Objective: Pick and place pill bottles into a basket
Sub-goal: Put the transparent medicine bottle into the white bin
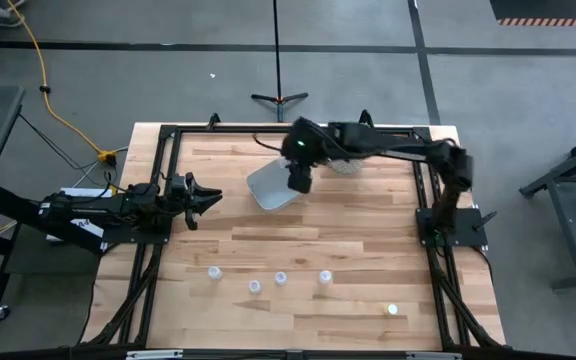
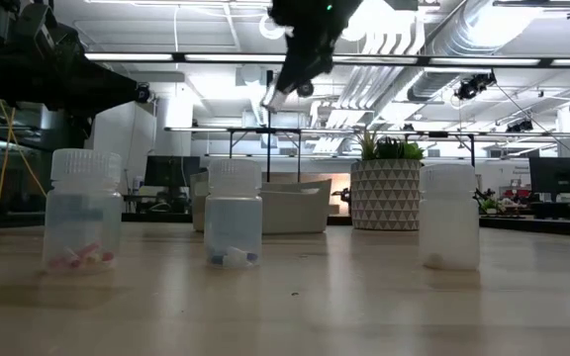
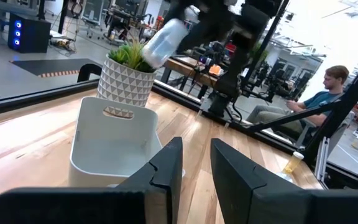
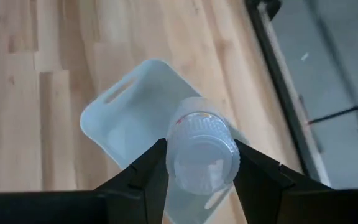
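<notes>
Directly above the basket (image 4: 135, 118), the right gripper (image 4: 199, 163) pinches a pill bottle (image 4: 199, 155), held clear of the bin. Five more bottles (image 1: 254, 287) stand well off. The left gripper (image 3: 194, 171) waits aside, fingers slightly apart.

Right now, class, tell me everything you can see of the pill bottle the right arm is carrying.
The pill bottle is a small translucent whitish cylinder with a ribbed white round cap. The right hand is shut on it, one dark finger on each side. It hangs in the air, tilted, above the basket, touching nothing but the fingers. The low view shows it high above the table. Its contents cannot be made out.
</notes>
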You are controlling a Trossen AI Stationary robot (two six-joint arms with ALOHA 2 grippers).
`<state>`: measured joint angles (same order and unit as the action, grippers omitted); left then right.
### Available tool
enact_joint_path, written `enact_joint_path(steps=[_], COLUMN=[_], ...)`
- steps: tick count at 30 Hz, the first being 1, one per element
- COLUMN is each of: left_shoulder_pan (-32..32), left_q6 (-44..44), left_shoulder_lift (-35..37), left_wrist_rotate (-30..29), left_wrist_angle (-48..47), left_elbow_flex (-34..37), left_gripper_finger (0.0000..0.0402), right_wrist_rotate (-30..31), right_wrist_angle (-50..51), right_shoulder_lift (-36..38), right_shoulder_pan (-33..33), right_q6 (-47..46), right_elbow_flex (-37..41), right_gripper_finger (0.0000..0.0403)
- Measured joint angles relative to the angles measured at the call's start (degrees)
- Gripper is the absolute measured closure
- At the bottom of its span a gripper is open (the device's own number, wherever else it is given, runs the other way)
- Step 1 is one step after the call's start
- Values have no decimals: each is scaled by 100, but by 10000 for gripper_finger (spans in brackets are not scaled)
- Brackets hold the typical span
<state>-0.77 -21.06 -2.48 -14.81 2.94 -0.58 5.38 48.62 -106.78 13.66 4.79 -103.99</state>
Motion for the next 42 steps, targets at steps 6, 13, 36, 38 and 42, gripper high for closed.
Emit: enact_joint_path(steps=[6,13,36,38,42], left_shoulder_pan=[1,1,1,1,0], left_q6=[0,0,0,0,0], left_shoulder_lift=[0,0,-1,-1,0], left_wrist_rotate=[0,2,-9,-11,-11], left_wrist_angle=[0,0,-2,-1,0], left_elbow_flex=[0,0,0,0,0], left_gripper_finger=[282,282,282,282,282], right_wrist_rotate=[-389,-914,-908,-919,-926], right_wrist_angle=[1238,1541,1884,1886,1889], right_shoulder_lift=[-975,-1454,-2376,-2447,-2520], right_shoulder_pan=[383,599,583,583,583], right_q6=[-36,-176,-63,-29,-77], right_elbow_flex=[-1120,-1163,-1132,-1132,-1132], right_gripper_finger=[252,261,262,262,254])
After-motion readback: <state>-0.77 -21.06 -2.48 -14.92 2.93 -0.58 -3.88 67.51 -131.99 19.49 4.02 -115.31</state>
